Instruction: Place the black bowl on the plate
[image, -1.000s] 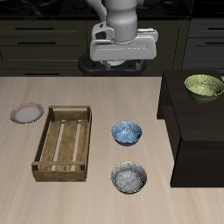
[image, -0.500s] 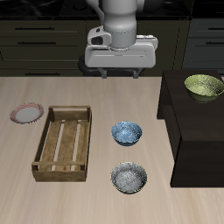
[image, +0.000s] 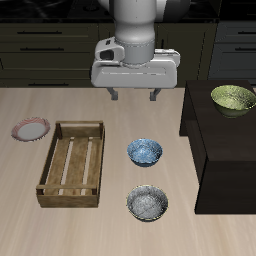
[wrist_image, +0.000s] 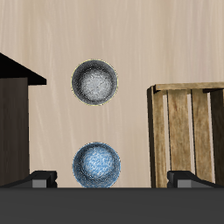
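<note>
The black bowl (image: 147, 203), dark outside and speckled grey inside, stands near the table's front edge; it also shows in the wrist view (wrist_image: 94, 81). The plate (image: 30, 129), pinkish-red rimmed, lies far off beside the wooden tray and is out of the wrist view. My gripper (image: 132, 95) hangs open and empty high above the back of the table, well behind the black bowl. In the wrist view the gripper (wrist_image: 112, 180) shows both fingertips (wrist_image: 39, 179) wide apart.
A blue patterned bowl (image: 144, 152) (wrist_image: 95, 164) stands between gripper and black bowl. A slatted wooden tray (image: 73, 162) (wrist_image: 188, 131) lies between the bowls and the plate. A dark cabinet (image: 225, 150) carries a yellow-green bowl (image: 233, 98).
The gripper has come down and a little forward over the back of the table. Its fingers stay open. Bowls, plate and tray have not moved.
</note>
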